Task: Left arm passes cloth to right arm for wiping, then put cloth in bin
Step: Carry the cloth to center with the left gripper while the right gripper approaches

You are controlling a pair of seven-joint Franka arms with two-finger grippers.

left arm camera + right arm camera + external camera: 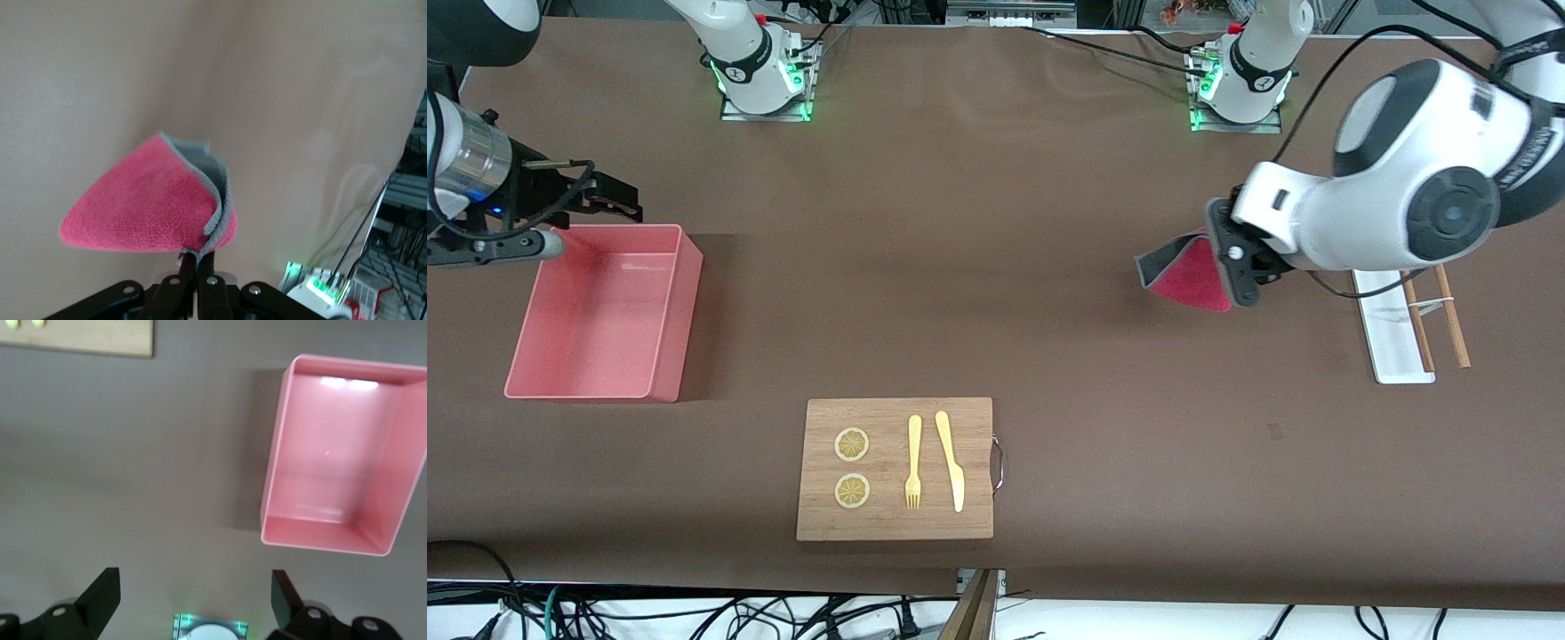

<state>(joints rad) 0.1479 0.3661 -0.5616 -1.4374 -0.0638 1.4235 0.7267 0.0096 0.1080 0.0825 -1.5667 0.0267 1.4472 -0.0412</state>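
Left gripper [193, 277] is pinching the cloth [1192, 277] in the air over bare table near the left arm's end. Right gripper [193, 600] is waiting spread open over the bin [663, 387] edge. Handover needs the cloth's free corner offered clear of the pinch.

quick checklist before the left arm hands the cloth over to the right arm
1. Left tool shut on the cloth: ok, the fabric is pinched at one edge and hangs clear above the table.
2. Right tool open to receive: ok, its fingers stand wide apart.
3. Right tool near the handover spot: not ok, it hangs by the bin at the right arm's end of the table, apart from the cloth.
4. Bin empty and upright: ok.
5. Free cloth edge for the right tool to grab: ok, the loose end sticks out past the left tool.
6. Board with fork and knife out of the path: ok, it lies nearer the front camera.
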